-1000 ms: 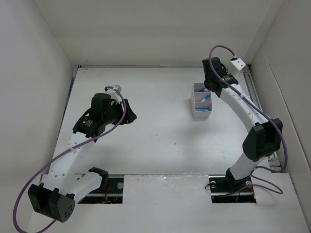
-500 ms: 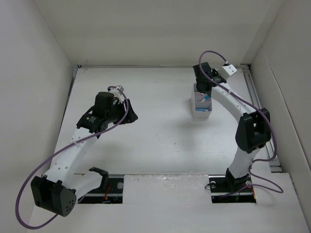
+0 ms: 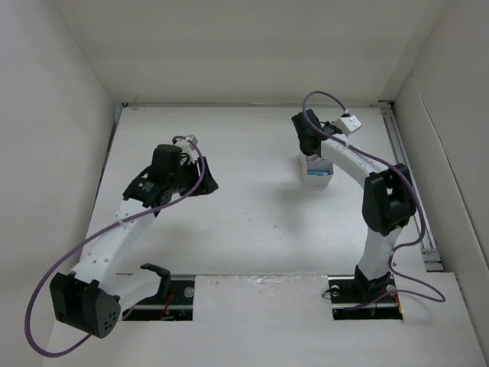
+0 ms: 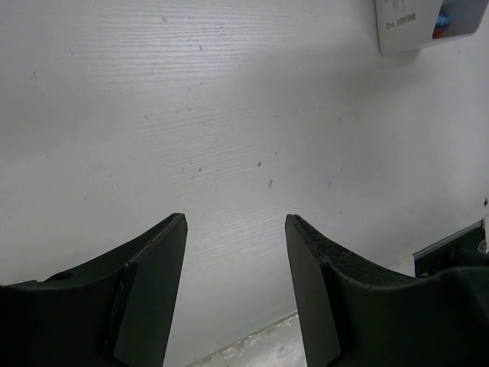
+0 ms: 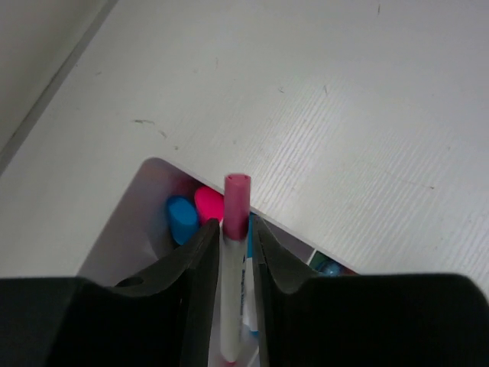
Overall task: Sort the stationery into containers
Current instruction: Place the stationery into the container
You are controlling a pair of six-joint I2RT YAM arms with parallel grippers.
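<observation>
My right gripper (image 5: pixel 231 225) is easing open around a thin white pen (image 5: pixel 232 290) with a pink cap (image 5: pixel 236 200); the pen stands lengthwise between the jaws, cap past the fingertips. Right below it lies the white divided container (image 5: pixel 126 229), with a blue stubby piece (image 5: pixel 181 219) and a pink one (image 5: pixel 207 203) in one compartment. From above, the right gripper (image 3: pixel 309 142) hangs over the far end of the container (image 3: pixel 317 175). My left gripper (image 4: pixel 235 222) is open and empty over bare table; its view catches the container (image 4: pixel 405 30) at top right.
White walls close in the table on the left, right and back. A rail (image 3: pixel 409 176) runs along the right edge. The left gripper (image 3: pixel 205 183) hovers left of centre. A taped strip (image 3: pixel 267 281) marks the near edge between the arm bases.
The right arm has moved down, bringing the gripper with the pen lower over the container. The left arm has barely shifted.
</observation>
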